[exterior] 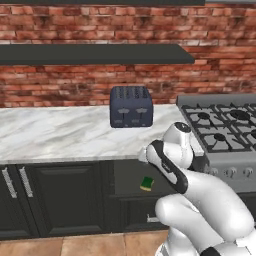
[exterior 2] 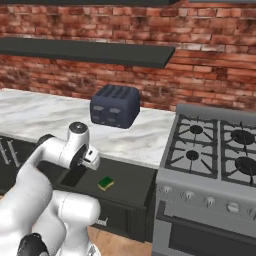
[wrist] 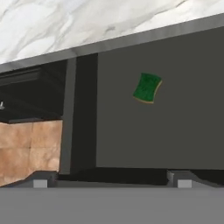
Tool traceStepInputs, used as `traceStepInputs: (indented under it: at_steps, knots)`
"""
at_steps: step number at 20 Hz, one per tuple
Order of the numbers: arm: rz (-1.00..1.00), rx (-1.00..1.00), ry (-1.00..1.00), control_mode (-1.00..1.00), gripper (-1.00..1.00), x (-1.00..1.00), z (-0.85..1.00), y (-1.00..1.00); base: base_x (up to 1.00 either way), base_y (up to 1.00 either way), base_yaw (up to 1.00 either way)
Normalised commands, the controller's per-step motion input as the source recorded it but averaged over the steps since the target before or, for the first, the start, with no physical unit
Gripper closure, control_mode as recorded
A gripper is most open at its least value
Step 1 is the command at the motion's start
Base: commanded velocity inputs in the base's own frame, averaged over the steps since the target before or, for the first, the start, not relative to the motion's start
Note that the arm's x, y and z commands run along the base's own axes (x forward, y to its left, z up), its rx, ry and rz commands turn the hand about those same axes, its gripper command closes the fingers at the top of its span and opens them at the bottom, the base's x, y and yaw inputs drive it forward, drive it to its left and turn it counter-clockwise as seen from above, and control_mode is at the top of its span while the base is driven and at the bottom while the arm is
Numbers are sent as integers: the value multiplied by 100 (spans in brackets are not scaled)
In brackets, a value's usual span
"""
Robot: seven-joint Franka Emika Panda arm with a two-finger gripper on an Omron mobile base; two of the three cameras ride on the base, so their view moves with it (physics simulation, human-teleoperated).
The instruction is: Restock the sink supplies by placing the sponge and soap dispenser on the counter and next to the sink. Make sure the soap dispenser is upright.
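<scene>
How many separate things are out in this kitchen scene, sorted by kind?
Sponge, lying in the open drawer: 1
Toaster on the counter: 1
Stove: 1
Total: 3

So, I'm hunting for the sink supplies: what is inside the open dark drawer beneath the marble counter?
A small green-topped sponge with a yellow layer lies on the dark drawer's flat floor, alone on the part that shows. The robot's white arm covers the drawer's right side in the left base view.
</scene>
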Motion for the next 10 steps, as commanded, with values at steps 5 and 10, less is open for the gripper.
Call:
traceStepInputs:
  at_steps: [5, 10]
  knots:
    - [1, -8, 2, -100, -100, 41, -100, -16, 0, 0, 0]
    - [6, -6, 0, -100, -100, 6, -100, -13, 0, 0, 0]
